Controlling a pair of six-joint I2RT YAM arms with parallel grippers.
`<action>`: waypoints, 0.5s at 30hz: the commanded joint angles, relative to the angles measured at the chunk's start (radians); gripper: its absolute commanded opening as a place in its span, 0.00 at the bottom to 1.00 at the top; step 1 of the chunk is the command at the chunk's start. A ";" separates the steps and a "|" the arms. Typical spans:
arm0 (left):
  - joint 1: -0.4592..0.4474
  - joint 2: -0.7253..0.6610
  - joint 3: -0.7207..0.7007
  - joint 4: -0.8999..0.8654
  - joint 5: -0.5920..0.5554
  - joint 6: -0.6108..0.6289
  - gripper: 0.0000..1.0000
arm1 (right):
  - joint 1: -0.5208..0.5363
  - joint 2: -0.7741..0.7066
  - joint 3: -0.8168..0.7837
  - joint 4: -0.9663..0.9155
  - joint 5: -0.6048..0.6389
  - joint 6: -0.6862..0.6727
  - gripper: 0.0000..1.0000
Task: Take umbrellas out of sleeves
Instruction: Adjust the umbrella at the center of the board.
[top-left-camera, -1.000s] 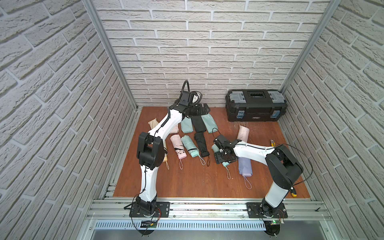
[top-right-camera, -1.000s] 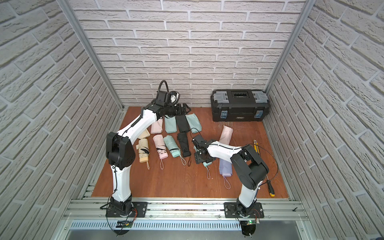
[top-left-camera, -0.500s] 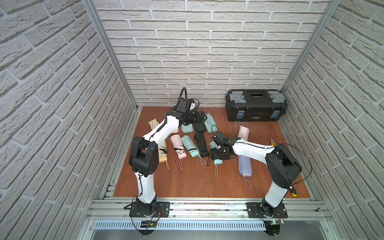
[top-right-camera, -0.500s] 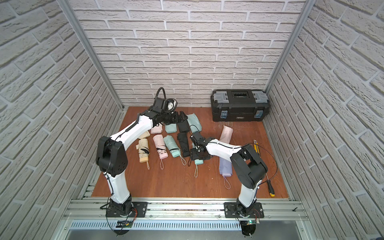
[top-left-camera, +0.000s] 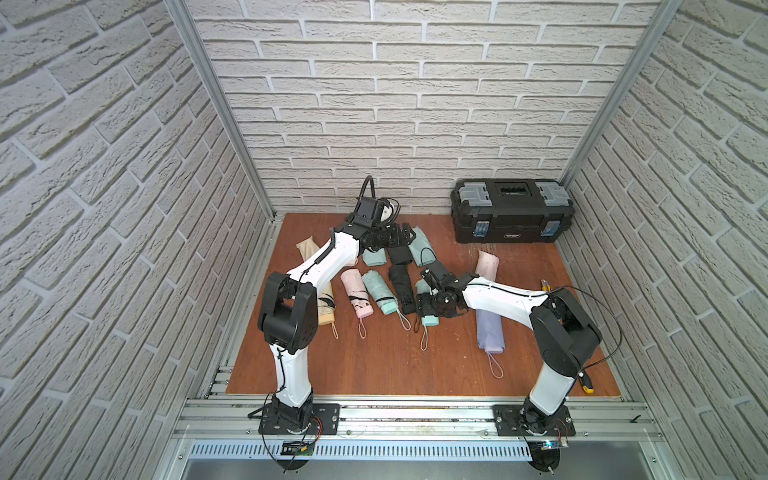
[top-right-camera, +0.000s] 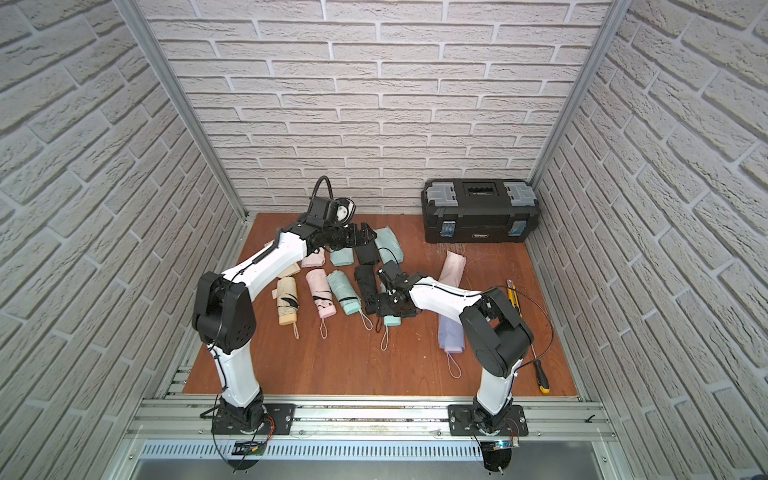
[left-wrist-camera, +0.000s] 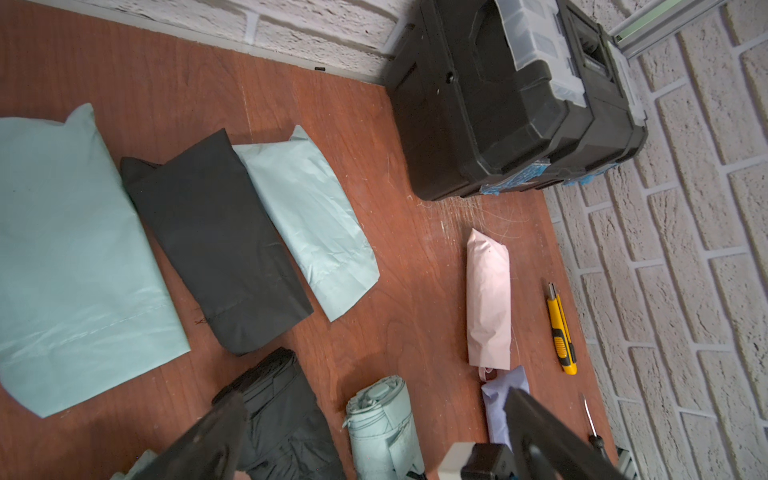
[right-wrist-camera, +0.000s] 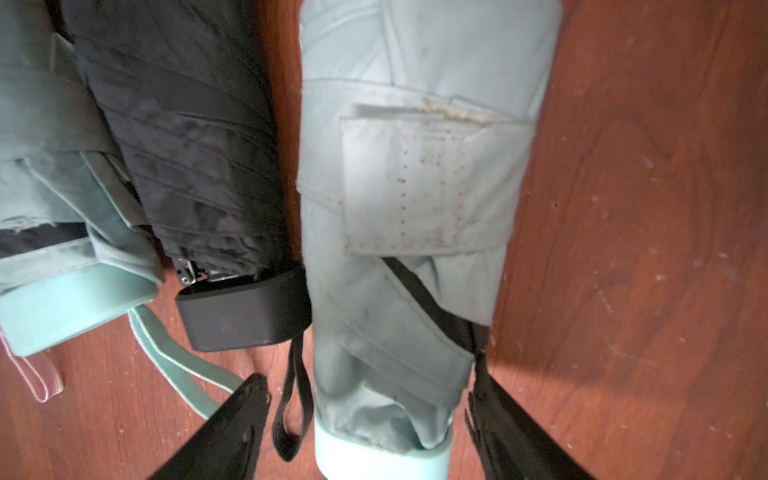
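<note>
right gripper (right-wrist-camera: 365, 390) spread, astride mint umbrella (right-wrist-camera: 415, 187), centre, at 3 o'clock of black umbrella (right-wrist-camera: 199, 145) | left gripper (left-wrist-camera: 374, 399) spread, empty, over sleeves (left-wrist-camera: 307, 220) at 12 | full pink sleeve (left-wrist-camera: 488, 299) at 2: likely light, firm, slippery; pinch closed tip, pull handle end

Sleeves (top-left-camera: 419, 249) lined up behind the umbrellas (top-left-camera: 379, 291), toolbox (top-left-camera: 513, 216) at back right, utility knife (top-left-camera: 545, 284) right of umbrellas

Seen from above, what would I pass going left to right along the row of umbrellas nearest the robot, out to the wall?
Beige umbrella → pink umbrella → mint umbrella → black umbrella → second mint umbrella → lilac sleeved umbrella → yellow knife → screwdriver.
</note>
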 joint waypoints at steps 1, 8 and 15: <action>-0.032 -0.007 0.017 0.005 0.005 0.043 0.98 | 0.006 -0.095 -0.015 -0.024 0.061 -0.019 0.80; -0.064 0.043 0.051 -0.024 0.021 0.063 0.98 | 0.003 -0.267 -0.074 -0.101 0.153 -0.044 0.81; -0.109 0.093 0.099 -0.069 0.044 0.102 0.98 | -0.033 -0.490 -0.246 -0.156 0.189 -0.025 0.82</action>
